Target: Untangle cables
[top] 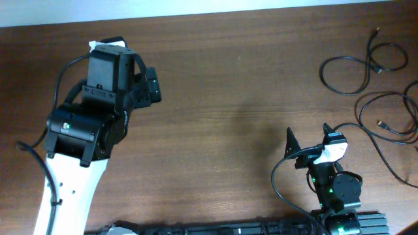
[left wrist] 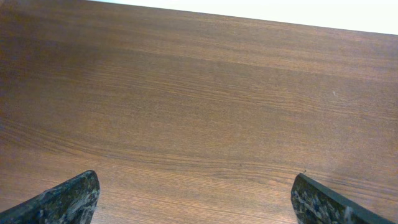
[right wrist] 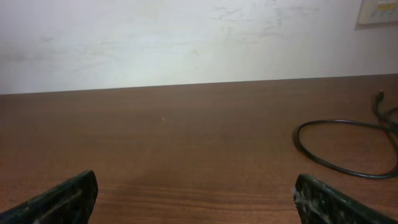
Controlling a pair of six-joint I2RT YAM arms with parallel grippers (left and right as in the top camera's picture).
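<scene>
The cables lie in loose loops at the table's far right: one thin black loop (top: 345, 73) with small plug ends, and a larger spread of cords (top: 392, 111) running toward the right edge. One loop shows at the right of the right wrist view (right wrist: 339, 149). My right gripper (top: 308, 140) (right wrist: 196, 199) is open and empty, low over the table, left of and nearer than the cables. My left gripper (top: 154, 85) (left wrist: 196, 199) is open and empty over bare wood at the far left, well away from the cables.
The brown wooden table (top: 228, 117) fills the view. Its far edge meets a pale wall (right wrist: 186, 37). The left arm's black and white body (top: 78, 143) covers the left side. A black rail (top: 261, 228) runs along the near edge.
</scene>
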